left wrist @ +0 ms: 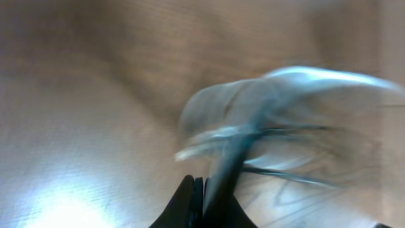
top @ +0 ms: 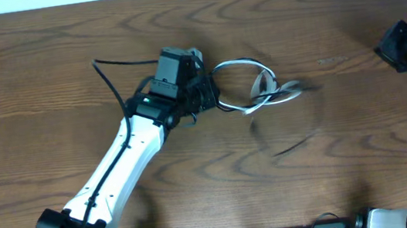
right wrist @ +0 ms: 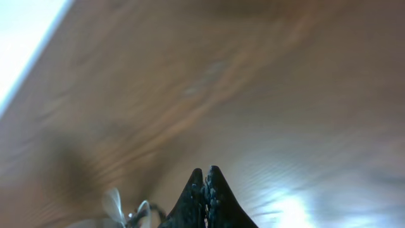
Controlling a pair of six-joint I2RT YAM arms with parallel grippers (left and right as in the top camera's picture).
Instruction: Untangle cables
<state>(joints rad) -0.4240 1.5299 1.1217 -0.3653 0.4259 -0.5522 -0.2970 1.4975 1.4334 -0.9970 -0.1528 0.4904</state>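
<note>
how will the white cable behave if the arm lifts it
Likely floppy: the white cable lies in loose curved loops, so it would probably sag and swing when lifted. Probably light, being very thin. It may tug the black cable, seemingly pinched in the left gripper, since the two look crossed.

Even, soft overhead light; wrist views badly motion-blurred (cables (left wrist: 316, 76) smeared, glare on table (left wrist: 63, 202))
</note>
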